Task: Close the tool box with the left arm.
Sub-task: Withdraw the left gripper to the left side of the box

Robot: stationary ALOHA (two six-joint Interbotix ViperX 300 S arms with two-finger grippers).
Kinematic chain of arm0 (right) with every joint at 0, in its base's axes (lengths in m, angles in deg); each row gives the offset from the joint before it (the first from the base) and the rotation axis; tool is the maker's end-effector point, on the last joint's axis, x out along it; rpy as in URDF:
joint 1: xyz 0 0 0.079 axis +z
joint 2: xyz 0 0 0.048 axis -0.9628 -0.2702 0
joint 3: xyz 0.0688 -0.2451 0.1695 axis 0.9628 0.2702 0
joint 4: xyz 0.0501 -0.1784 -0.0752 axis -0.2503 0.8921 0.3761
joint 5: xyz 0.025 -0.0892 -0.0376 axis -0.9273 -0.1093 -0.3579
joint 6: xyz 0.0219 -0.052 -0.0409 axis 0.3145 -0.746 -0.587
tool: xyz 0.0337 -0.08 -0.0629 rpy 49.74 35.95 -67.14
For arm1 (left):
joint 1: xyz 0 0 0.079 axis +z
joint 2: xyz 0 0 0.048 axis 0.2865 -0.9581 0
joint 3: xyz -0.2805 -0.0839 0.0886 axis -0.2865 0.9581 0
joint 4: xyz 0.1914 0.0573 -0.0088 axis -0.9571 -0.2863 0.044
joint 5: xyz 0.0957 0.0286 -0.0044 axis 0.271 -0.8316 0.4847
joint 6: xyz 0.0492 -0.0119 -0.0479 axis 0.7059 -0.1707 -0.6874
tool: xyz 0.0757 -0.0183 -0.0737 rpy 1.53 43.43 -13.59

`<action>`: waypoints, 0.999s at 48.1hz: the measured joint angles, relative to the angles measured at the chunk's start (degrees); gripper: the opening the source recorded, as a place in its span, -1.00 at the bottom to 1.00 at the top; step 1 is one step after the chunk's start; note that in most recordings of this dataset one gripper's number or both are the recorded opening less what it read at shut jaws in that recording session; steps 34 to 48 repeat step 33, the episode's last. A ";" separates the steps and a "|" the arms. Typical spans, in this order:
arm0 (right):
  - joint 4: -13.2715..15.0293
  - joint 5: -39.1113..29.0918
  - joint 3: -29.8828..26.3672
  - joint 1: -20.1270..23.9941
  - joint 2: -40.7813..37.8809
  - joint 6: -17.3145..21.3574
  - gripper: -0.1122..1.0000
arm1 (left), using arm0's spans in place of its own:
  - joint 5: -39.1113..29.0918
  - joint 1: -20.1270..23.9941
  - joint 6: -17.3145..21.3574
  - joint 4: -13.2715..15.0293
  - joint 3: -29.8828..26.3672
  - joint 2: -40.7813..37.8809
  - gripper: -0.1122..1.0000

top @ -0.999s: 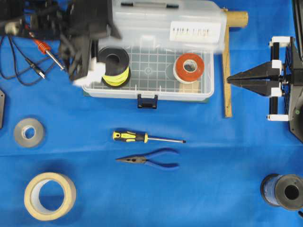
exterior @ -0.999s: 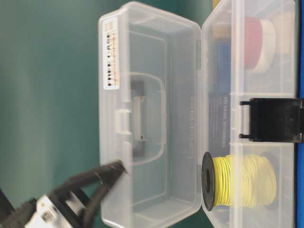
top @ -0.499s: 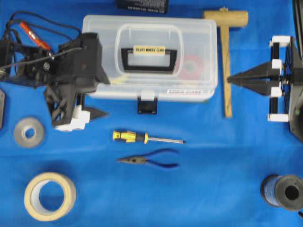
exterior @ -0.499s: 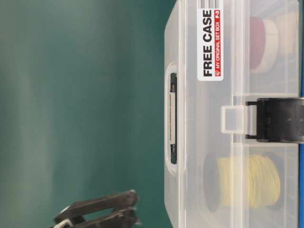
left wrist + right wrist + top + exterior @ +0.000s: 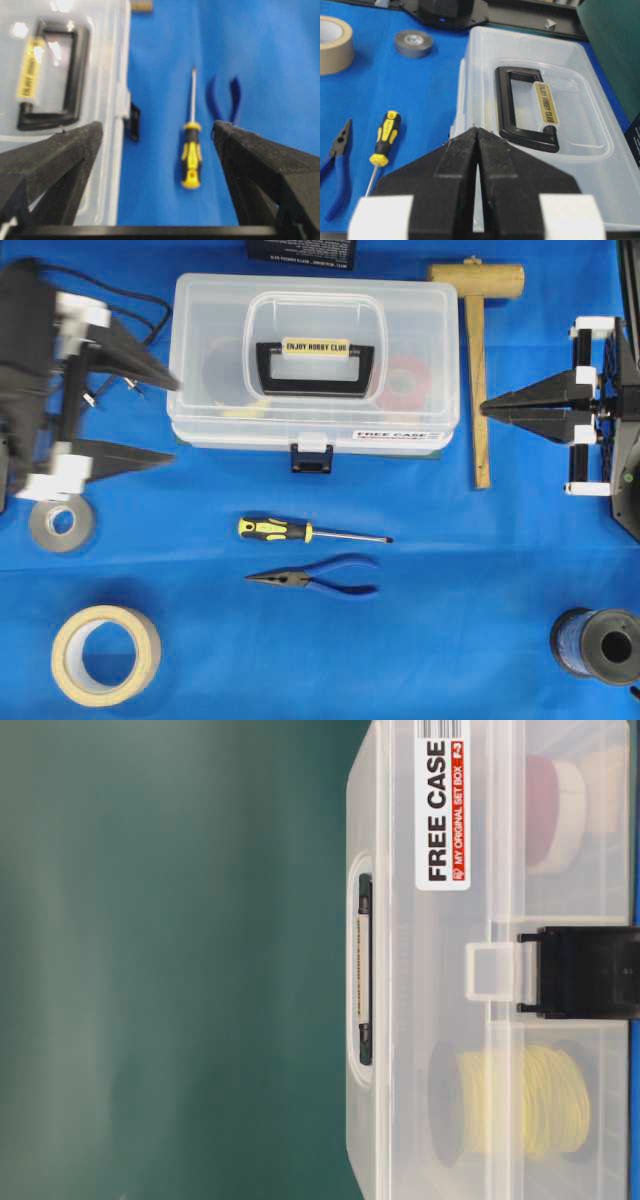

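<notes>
Tool box (image 5: 315, 365) sat upper centre, lid down | left pincer (image 5: 150, 415) gaped wide, empty, beside it | your risk: dark blue latch (image 5: 311, 457) looked unsnapped, lid could spring up

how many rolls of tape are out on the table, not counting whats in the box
2. A grey roll lies at the left edge, just below the left claw. A larger beige roll lies in the lower-left corner. More may be hidden inside the tool box.

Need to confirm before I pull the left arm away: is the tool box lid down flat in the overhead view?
Yes, the clear lid lies flat on the tool box, its black handle facing up.
</notes>
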 measured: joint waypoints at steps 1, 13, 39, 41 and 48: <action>0.00 0.00 0.00 0.00 0.00 0.00 -0.80 | 0.62 0.00 0.09 -0.09 0.79 1.41 0.79; 0.00 0.35 0.00 0.09 0.18 0.00 -0.80 | 7.21 0.00 0.00 -0.09 11.69 15.64 0.79; 0.00 0.88 0.09 0.00 0.18 0.00 -0.80 | 19.16 0.00 0.70 -0.09 30.85 30.85 0.77; 0.00 0.88 0.09 0.00 0.18 0.00 -0.80 | 19.16 0.00 0.70 -0.09 30.85 30.85 0.77; 0.00 0.88 0.09 0.00 0.18 0.00 -0.80 | 19.16 0.00 0.70 -0.09 30.85 30.85 0.77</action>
